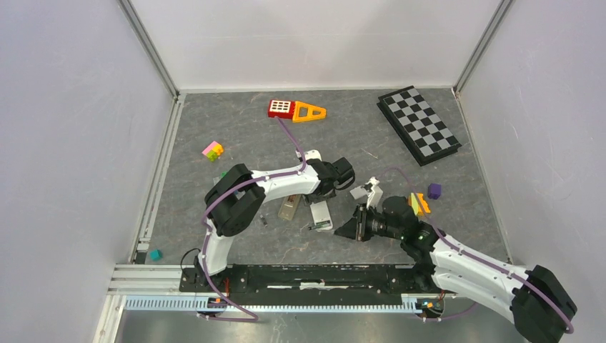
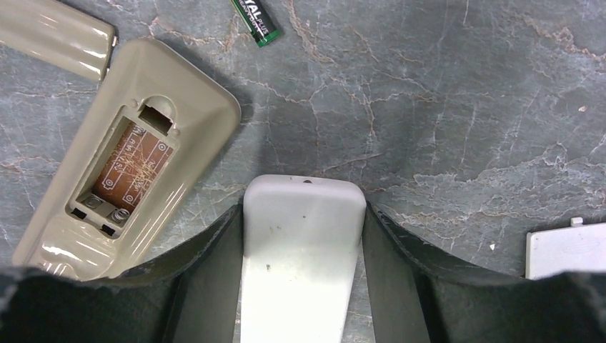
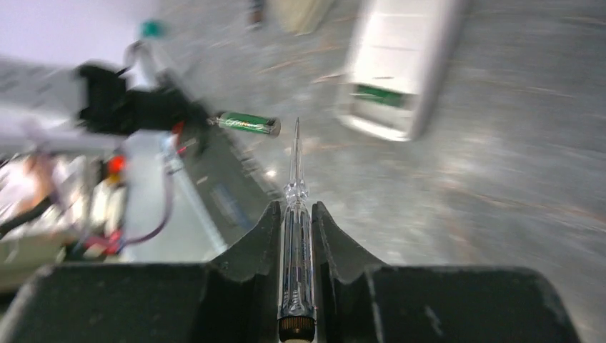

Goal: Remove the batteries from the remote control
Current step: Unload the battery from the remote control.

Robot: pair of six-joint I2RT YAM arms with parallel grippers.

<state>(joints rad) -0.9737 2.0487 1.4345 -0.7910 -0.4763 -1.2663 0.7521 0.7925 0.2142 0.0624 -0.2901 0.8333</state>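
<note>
A slim green-and-black battery [image 2: 254, 20] lies loose on the veined, stone-look desk [image 2: 464, 107], just beyond the glossy beige remote [image 2: 128, 157], whose open bay shows bare circuit board. A second battery [image 3: 248, 123] is in mid-air near the desk's near edge. A third battery [image 3: 379, 95] sits inside the blurred white remote [image 3: 400, 64]. Left fingers [image 2: 207, 286] clamp a smooth pale slab [image 2: 304, 243] with rounded corners. Right fingers [image 3: 254, 250] pinch a clear stick [image 3: 296, 236] with a pointed tip. Bare desk opens to the slab's right.

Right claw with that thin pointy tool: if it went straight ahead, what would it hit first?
Probably the green battery, in mid-air just left of the tip of the screwdriver held in the right claw. It might slip past onto the table. Blur hides depth.
</note>
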